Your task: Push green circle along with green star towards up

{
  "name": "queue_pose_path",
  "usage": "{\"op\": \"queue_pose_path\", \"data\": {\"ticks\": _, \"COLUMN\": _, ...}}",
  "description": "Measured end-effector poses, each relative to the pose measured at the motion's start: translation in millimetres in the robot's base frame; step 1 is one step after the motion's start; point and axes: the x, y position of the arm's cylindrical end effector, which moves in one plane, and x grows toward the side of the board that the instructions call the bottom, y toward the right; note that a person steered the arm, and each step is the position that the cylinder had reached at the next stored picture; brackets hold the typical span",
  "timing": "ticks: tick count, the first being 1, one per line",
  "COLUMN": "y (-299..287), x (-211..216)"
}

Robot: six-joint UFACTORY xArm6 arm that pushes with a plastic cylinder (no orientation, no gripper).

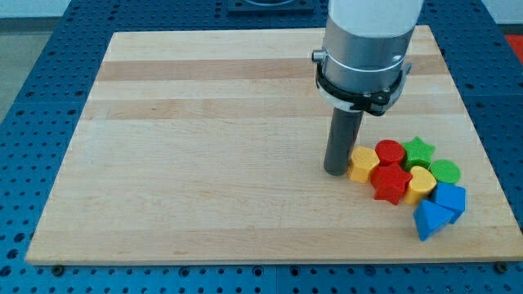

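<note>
Tip [336, 171] just left of yellow hexagon [363, 163], pincer unseen, green star [418, 151] and green circle [445, 171] near board's right edge [482, 139]

Red circle [390, 152], red star [391, 183], yellow hexagon [363, 163], yellow heart [421, 183] cluster.

Arm [365, 41] cut off at view's top.

Glossy white cylindrical arm segment [369, 28], a black clamp ring with small side tabs [359, 90] around its base, below it a straight dark grey rod ending at my tip [336, 171].
</note>
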Motion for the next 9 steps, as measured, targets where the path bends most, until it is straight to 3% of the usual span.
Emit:
{"op": "queue_pose_path", "data": {"ticks": 3, "y": -22, "x": -9}}
{"op": "queue_pose_path", "data": {"ticks": 4, "y": -22, "x": -39}}
{"op": "queue_pose_path", "data": {"ticks": 6, "y": 66, "x": -76}}
{"op": "queue_pose_path", "data": {"ticks": 8, "y": 153, "x": -65}}
{"op": "queue_pose_path", "data": {"ticks": 9, "y": 183, "x": -36}}
